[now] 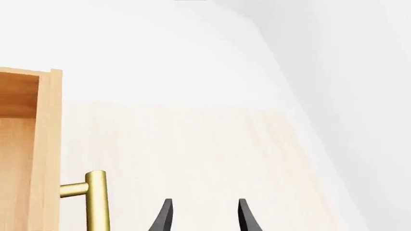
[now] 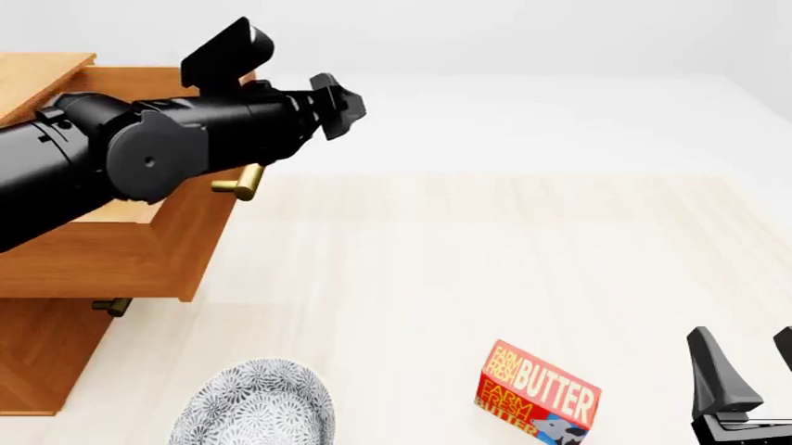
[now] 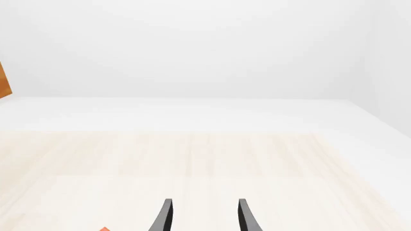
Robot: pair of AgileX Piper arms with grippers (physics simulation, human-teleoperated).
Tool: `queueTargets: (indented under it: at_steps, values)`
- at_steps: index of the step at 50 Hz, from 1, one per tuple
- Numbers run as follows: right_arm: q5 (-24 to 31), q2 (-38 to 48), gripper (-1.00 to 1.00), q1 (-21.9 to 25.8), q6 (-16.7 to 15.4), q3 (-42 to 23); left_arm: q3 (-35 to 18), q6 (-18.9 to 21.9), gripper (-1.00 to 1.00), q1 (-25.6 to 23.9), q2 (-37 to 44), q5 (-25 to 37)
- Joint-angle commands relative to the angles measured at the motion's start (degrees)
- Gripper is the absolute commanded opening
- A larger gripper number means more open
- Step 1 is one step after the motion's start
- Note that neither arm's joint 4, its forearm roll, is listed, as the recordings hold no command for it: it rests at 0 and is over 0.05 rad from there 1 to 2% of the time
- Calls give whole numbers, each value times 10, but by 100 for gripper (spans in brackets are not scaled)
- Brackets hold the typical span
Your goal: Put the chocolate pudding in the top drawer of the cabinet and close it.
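Observation:
The chocolate pudding is out of view in every frame. The cabinet [image 2: 37, 357] stands at the left, and its top drawer [image 2: 124, 255] is pulled out, with the brass handle [image 2: 241, 183] on its front. My left gripper [image 2: 344, 104] hovers just right of and above that handle, open and empty. In the left wrist view the drawer front [image 1: 48, 144] and handle [image 1: 96, 202] lie beside the left gripper [image 1: 202, 216], apart from it. My right gripper [image 2: 751, 357] is low at the front right, open and empty [image 3: 202, 216].
A red "BUTTER" box [image 2: 539, 394] lies near the front, left of the right gripper; its corner [image 3: 104, 229] peeks into the right wrist view. A patterned grey bowl [image 2: 254, 408] sits at the front left. The lower drawer's handle [image 2: 111, 306] shows under the open drawer.

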Motion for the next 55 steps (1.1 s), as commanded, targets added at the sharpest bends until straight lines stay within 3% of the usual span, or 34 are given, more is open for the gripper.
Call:
queueTargets:
  at_steps: [1,55]
  values:
    - [0,0,100,0,0,0,15,-11,100,6,3,-19]
    - [0,0,100,0,0,0,33,-13,100,52,17,-22]
